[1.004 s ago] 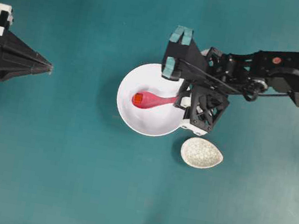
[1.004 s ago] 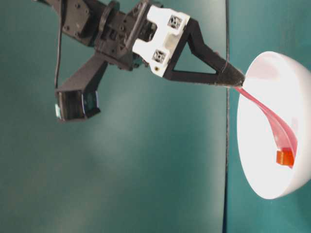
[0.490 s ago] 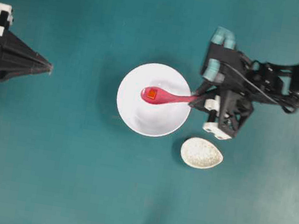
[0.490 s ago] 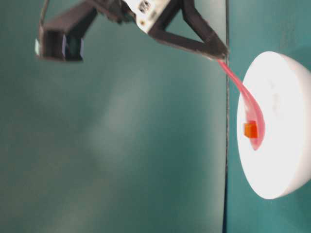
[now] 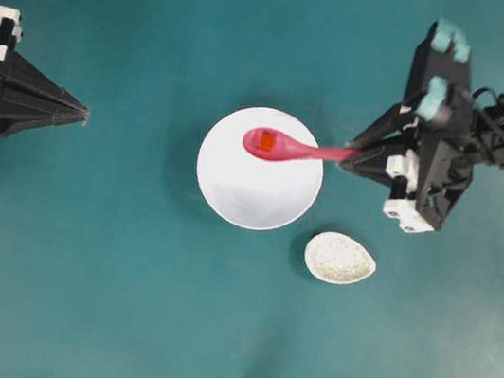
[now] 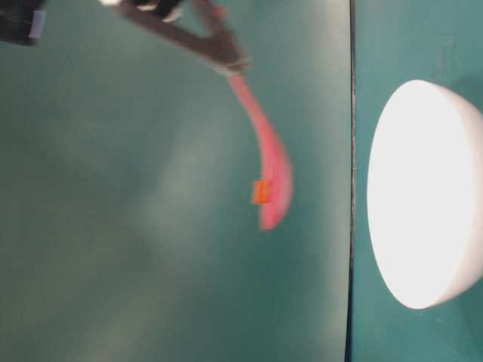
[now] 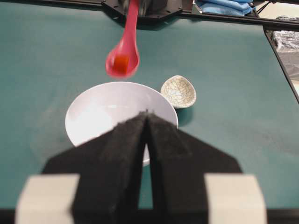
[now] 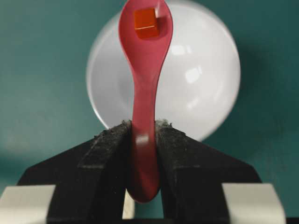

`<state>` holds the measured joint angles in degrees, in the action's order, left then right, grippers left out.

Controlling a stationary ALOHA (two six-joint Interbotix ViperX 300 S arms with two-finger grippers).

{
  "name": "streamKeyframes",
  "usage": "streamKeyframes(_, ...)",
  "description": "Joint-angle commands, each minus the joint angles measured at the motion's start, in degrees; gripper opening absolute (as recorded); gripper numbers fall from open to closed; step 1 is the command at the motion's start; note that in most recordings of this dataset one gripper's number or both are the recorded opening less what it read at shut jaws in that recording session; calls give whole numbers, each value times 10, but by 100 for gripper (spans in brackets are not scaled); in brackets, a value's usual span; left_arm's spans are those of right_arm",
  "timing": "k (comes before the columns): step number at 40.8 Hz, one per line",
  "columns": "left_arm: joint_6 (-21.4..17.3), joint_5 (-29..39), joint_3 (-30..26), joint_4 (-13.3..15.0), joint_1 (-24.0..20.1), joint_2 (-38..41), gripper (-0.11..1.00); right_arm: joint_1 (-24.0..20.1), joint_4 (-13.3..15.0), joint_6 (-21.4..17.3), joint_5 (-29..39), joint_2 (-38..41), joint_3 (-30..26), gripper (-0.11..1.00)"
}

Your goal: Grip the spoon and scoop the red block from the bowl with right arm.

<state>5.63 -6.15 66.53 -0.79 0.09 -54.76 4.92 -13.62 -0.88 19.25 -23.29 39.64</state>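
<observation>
- Teal worktop spreads under everything, carrying the large round white bowl.
- Since a second ago the glossy magenta-pink soup spoon has risen from inside the bowl to well above it, and the right arm has drawn back towards its own side.
- Tiny red-orange cube still rides in the spoon's scoop.
- Small speckled grey teardrop dish sits just beside the bowl, clear of the spoon.
- Right pincer clamps the spoon's handle between both fingers.
- Left pincer hangs apart, fingers pressed together, holding nothing.
</observation>
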Motion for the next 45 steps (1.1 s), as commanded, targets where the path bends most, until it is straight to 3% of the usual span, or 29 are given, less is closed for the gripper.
streamKeyframes(1,-1,-1,-15,-2,-1,4,0,-3,4,0,9,-18,-34,24)
streamKeyframes(45,-1,-5,-16,-2,-1,4,0,-3,6,-2,22,-19,-46,24)
